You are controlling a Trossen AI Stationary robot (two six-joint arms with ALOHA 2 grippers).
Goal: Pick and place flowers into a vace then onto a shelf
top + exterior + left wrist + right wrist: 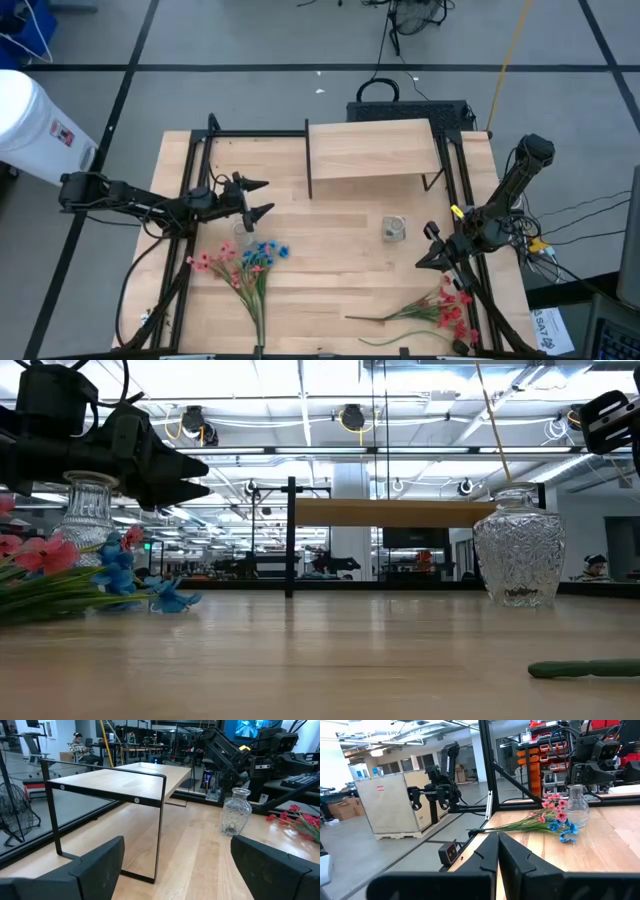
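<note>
A pink and blue flower spray (247,262) lies flat on the table's left half, beside a small glass vase (243,232) that stands upright. A red spray (442,306) lies near the right front corner. A second glass vase (393,228) stands mid-table in front of the shelf (372,150), a light wood board on black legs at the far side. My left gripper (268,197) hovers open above the table just beyond the left vase, pointing at the shelf (115,782). My right gripper (425,262) is shut, raised between the middle vase and the red spray.
Black frame rails (190,200) run along the table's left and right sides. In the low view a green stem (585,669) lies at the near right. A white container (35,125) stands off the table's left. Bare wood lies between the two sprays.
</note>
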